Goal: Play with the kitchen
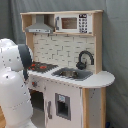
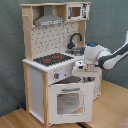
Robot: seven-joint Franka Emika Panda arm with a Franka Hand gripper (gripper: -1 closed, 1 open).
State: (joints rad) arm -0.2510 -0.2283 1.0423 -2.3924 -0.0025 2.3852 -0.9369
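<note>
White panels and pale wood make up the kitchen [image 2: 55, 65], which stands on the wooden floor [image 2: 107, 107] against a grey curtain [image 2: 107, 22]. In the second exterior view its oven door [image 2: 69, 100] faces the camera and the black-and-red hob [image 2: 52, 59] lies on the worktop [image 2: 32, 63], with the black faucet [image 2: 75, 39] and sink behind it and the grey hood [image 2: 48, 20] above.

The arm [image 2: 112, 55] reaches in from the second exterior view's right, forearm sloping down, wrist bent down towards the front edge of the worktop. Its claw [image 2: 80, 67] sits just beside that edge, near the knobs [image 2: 56, 75] and above the oven door; it is closed, but I cannot tell whether it touches the wood. In the first exterior view the arm's white body [image 1: 12, 80] fills the first exterior view's left and hides the claw.

Likely the step is to work a knob or the oven door. To do it well, approach slowly and square to the front panel, settle on one target, and push or pull lightly, since a toy this light could probably shift or tip under a hard shove.
</note>
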